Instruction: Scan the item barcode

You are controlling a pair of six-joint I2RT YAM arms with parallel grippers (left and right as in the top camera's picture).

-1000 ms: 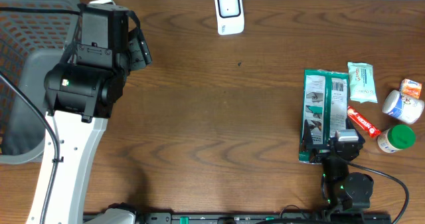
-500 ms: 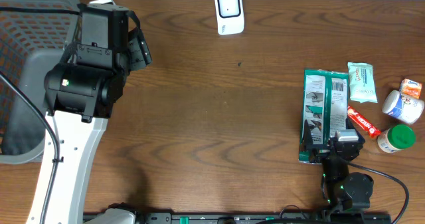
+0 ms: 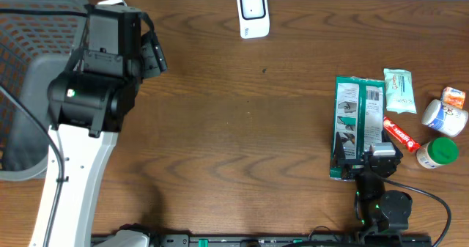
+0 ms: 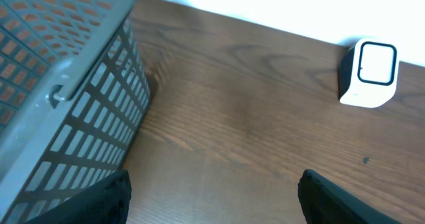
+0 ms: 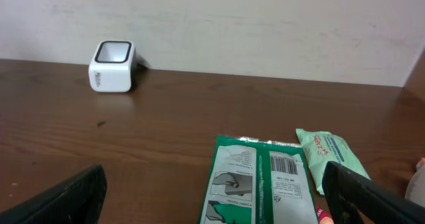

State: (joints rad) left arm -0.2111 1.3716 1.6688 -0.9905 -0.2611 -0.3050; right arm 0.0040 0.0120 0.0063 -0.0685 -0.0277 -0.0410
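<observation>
1. Find the right gripper (image 3: 366,157) spread to its widest, clasping nothing.
2. Look straight ahead of it and below for the green packet (image 3: 357,122): lying flat, near end below the spread fingers, long axis pointing directly away from the wrist. Cannot tell about contact.
3. Spot the barcode (image 5: 285,164) face up, towards the packet's far end, slightly right of the gripper's centre line.
4. Find the left gripper (image 4: 212,194) well open too and empty, with the basket (image 4: 60,84) close on its left, well apart from the packet.
5. Place the scanner (image 5: 113,66) far ahead and left of the right gripper, nearer to the left one, ahead and to its right.
6. Judge the right arm by far the nearer to the packet. Probably next: move the left gripper to the near end of the basket, keeping the right one still.
</observation>
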